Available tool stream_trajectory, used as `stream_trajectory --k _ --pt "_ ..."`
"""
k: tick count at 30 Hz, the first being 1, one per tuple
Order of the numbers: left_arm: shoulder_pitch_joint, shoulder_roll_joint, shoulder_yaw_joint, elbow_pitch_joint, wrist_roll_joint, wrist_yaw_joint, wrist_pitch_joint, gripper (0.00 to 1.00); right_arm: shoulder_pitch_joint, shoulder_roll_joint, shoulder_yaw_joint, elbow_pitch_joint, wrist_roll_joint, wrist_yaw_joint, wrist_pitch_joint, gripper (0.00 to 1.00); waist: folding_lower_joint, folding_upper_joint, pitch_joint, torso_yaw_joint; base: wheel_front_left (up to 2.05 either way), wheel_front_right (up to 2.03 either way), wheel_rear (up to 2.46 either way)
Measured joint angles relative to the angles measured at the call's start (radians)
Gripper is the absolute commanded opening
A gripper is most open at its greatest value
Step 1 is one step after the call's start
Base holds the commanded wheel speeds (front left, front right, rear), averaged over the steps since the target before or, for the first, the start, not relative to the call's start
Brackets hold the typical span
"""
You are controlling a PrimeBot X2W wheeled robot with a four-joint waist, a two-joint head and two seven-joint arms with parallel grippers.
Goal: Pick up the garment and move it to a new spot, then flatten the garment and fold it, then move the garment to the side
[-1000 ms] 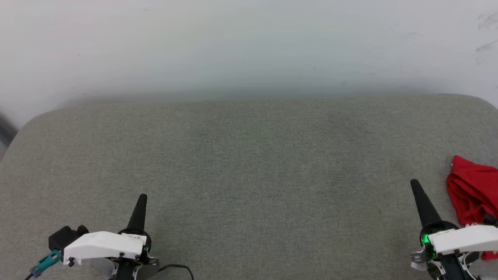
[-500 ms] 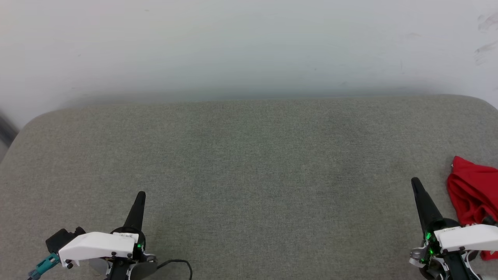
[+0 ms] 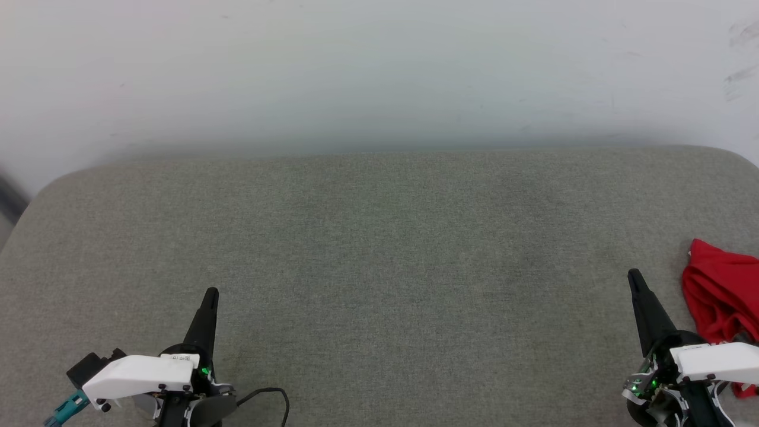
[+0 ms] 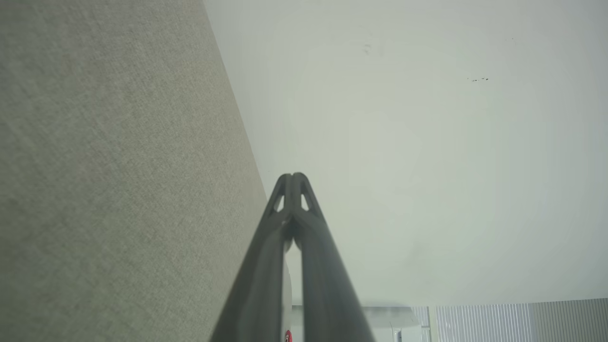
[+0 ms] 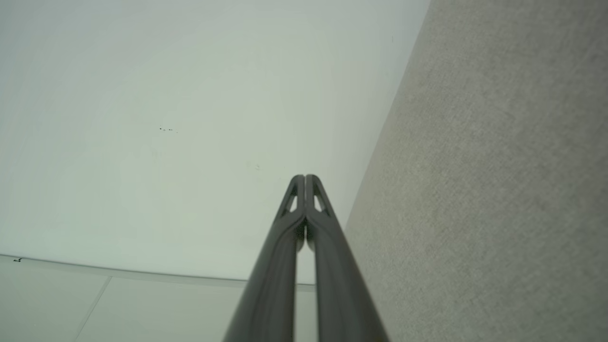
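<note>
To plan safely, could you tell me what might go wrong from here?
1. The garment lies bunched at the head view's right edge, partly cut off, so a grasp point may be misjudged.
2. The right gripper is shut beside it; unopened, it would likely just push the fabric.
3. The left gripper sits far across the grey surface, so it may not help quickly.

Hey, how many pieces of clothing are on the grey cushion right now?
1. The red garment lies bunched at the right edge of the cushion, beside the right gripper; part runs out of frame.
</note>
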Motion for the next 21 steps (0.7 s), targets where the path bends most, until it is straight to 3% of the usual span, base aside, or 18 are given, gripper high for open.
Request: stream_trajectory --k 21 --pt "-0.011 -0.018 0.040 0.000 -0.122 -0.033 0.036 0.00 -0.020 0.004 -0.007 0.030 0.148 0.000 0.006 0.00 -0.0001 0.0000 -0.003 0.002 0.00 0.00 0.00"
